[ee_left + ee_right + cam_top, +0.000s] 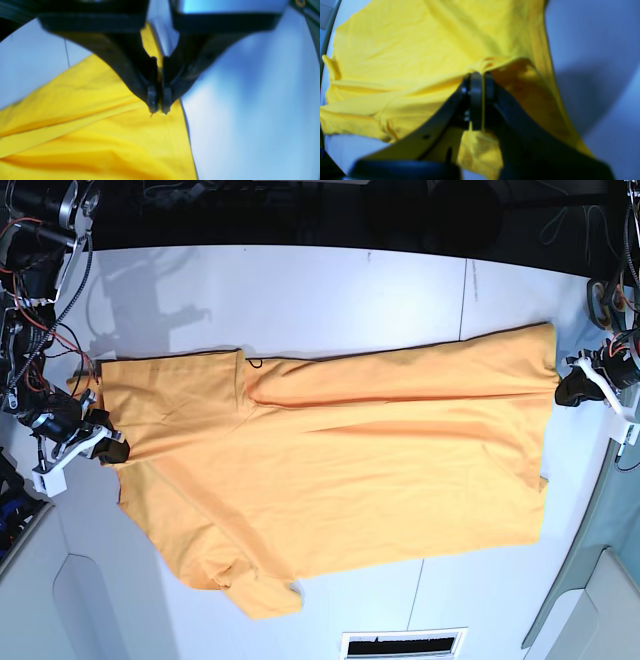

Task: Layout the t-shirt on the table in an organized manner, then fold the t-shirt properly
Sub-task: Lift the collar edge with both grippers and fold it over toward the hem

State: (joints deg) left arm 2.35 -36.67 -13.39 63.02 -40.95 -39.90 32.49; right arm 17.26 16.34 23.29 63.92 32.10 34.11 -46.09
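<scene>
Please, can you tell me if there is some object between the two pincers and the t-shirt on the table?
Nothing visible stands between them. The left pincer is shut on one side of the t-shirt, and the right pincer is shut on the opposite side. Only the shirt's own folds lie around them.

Both arms are reaching inward from opposite sides at low height. The left jaws [563, 392] are pointing inward, their tips pinching closed. The right jaws [122, 452] are angling inward and slightly downward, their tips also pinching together. The two wrists are standing well apart.
</scene>
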